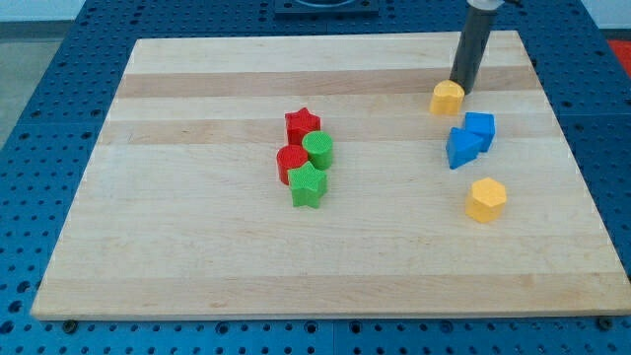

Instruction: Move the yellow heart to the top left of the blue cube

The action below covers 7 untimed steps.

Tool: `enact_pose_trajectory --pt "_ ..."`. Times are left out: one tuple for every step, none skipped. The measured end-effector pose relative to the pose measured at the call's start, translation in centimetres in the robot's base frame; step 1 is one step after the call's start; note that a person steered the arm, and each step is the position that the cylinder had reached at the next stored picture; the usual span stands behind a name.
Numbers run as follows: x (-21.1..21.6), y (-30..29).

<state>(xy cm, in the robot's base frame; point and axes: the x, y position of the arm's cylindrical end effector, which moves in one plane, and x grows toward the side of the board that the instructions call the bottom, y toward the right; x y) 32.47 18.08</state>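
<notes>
The yellow heart [447, 98] lies near the view's top right of the wooden board. My tip [460, 89] stands right at its upper right edge, touching or nearly touching it. The blue cube [480, 128] sits just below and to the right of the heart. A second blue block [460, 148], of a shape I cannot make out, rests against the cube's lower left side. The heart lies above and to the left of the cube, a small gap apart.
A yellow hexagonal block [486, 199] lies below the blue pair. A cluster sits mid-board: red star [303, 125], green cylinder [318, 150], red block [291, 163], green star [309, 185]. The board's [197, 89] right edge is close to the blue blocks.
</notes>
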Motion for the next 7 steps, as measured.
enact_pose_trajectory --pt "-0.4 0.0" --pt "-3.2 -0.7" --pt "-2.8 -2.0" --pt "-0.5 -2.0" --pt "1.7 -2.0" --pt "2.5 -2.1" --pt "1.5 -2.1"
